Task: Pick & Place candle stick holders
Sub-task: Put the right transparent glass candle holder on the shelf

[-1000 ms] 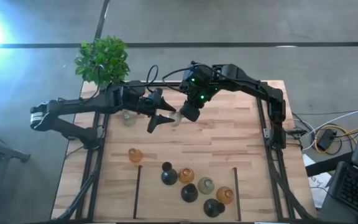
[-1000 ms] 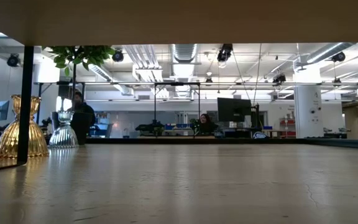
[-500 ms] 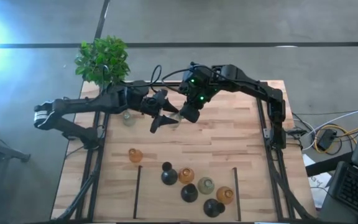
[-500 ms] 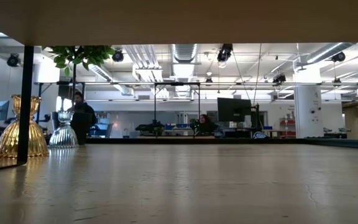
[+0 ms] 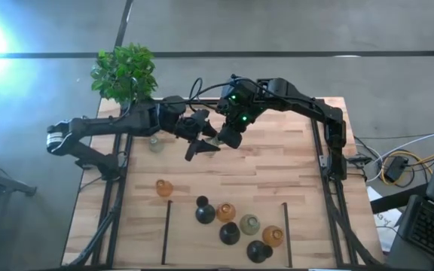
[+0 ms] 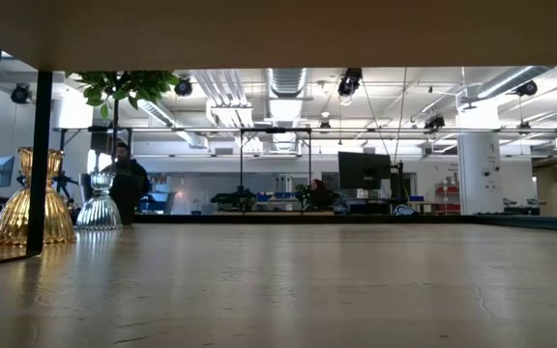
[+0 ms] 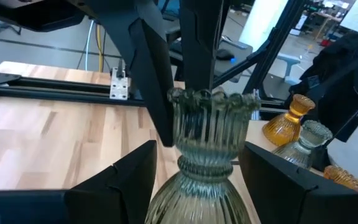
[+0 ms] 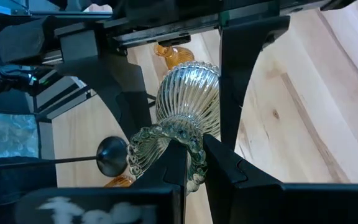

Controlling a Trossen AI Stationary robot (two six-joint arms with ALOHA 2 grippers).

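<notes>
- Left gripper (image 5: 200,143) sits near the table's 12 o'clock edge; I see its two fingers (image 7: 114,180) spread wide on either side of the pale green-grey ribbed glass candle stick holder (image 7: 207,162), not closed on it.
- Right gripper (image 5: 218,138), just at the left one's 3 o'clock, has its fingers pinched on that holder's frilled rim (image 8: 166,140), holding it up.
- A second pale holder (image 5: 155,143) stands at the left gripper's 9 o'clock, below the green potted plant (image 5: 125,71).
- Toward 6 o'clock on the wooden table (image 5: 277,165) I count one amber holder (image 5: 163,188) apart, then a cluster of black, amber and pale ones (image 5: 236,229).
</notes>
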